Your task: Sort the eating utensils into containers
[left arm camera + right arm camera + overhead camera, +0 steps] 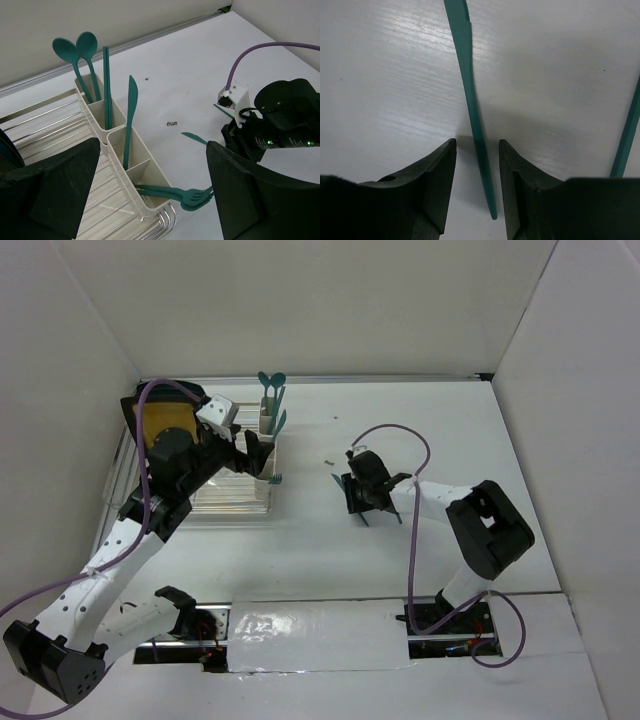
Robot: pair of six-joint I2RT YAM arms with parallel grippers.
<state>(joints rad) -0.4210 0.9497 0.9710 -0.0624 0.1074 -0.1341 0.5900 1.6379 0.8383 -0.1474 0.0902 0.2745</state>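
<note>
Teal-green plastic eating utensils (87,44) are mostly sorted, by my reckoning. The cream-white rectangular plastic containers (150,172) stand in a row at the far left, against the clear wire dish rack (50,130). The farthest cup holds two spoons and a pair of straight chopsticks. The middle cup holds an upright knife (131,115). The nearest cup holds two forks (192,196), tipped far over with their tines hanging past the rim.

What is left lies right of centre on the white surface (385,75): a slim teal knife (465,65) and, just to its right, a second thin teal piece (627,130) that shows only as an edge. So two pieces appear to remain.

My right arm folds at the elbow on the right and reaches back left, wrist pointing down at a slant. My right gripper (477,145) straddles the handle end of the lying knife, partly spread, with a gap on each side, not pinching yet.

My left arm stretches from the near left corner across the rack. My left gripper (152,150) hangs spread wide and empty above the nearest cup.
</note>
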